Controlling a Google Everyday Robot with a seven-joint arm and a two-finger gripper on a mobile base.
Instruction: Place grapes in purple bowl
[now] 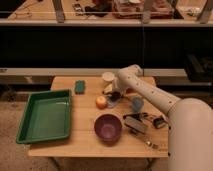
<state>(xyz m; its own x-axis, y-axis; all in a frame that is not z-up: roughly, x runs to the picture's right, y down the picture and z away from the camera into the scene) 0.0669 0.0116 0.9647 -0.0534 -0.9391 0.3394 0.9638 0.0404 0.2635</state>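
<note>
The purple bowl (108, 127) stands at the front middle of the wooden table (87, 145). My gripper (114, 95) is down at the table behind the bowl, just right of the orange fruit (101, 102). A small dark lump (116, 94) sits at the gripper's tip. It looks like the grapes, and I cannot tell whether the gripper holds it. My white arm (150, 95) reaches in from the right.
A green tray (45, 116) fills the table's left side. A green sponge (79, 87) and a white cup (107, 77) stand at the back. A blue cup (137, 104) and dark tools (137, 123) lie to the right of the bowl.
</note>
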